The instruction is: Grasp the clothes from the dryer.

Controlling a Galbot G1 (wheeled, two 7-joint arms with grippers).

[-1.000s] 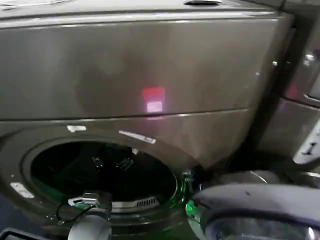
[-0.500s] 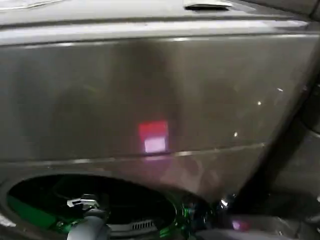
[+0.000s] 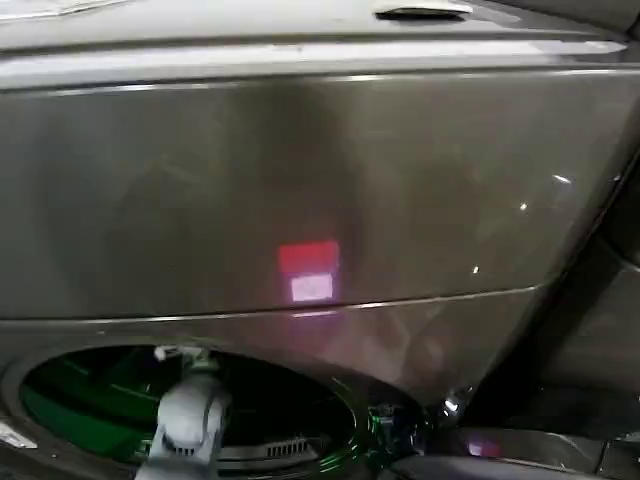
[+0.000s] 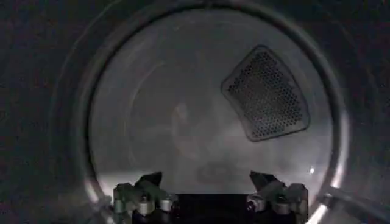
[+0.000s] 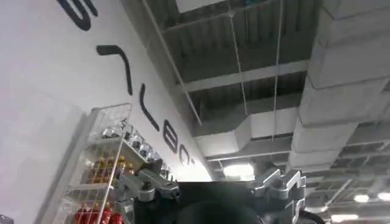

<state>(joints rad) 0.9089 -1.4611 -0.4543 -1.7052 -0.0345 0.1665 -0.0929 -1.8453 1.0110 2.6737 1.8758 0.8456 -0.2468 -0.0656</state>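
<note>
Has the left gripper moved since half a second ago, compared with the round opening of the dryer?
Yes. In the head view the left gripper has risen from the lower rim of the dryer port to near its upper rim, reaching deeper into the drum.

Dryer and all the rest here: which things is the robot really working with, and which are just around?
Part of the job:
dryer, its round port open
left gripper, open, pointing into the drum

Just around:
perforated vent on the drum's back wall
right gripper, open, pointing at the ceiling
shelf of goods
</note>
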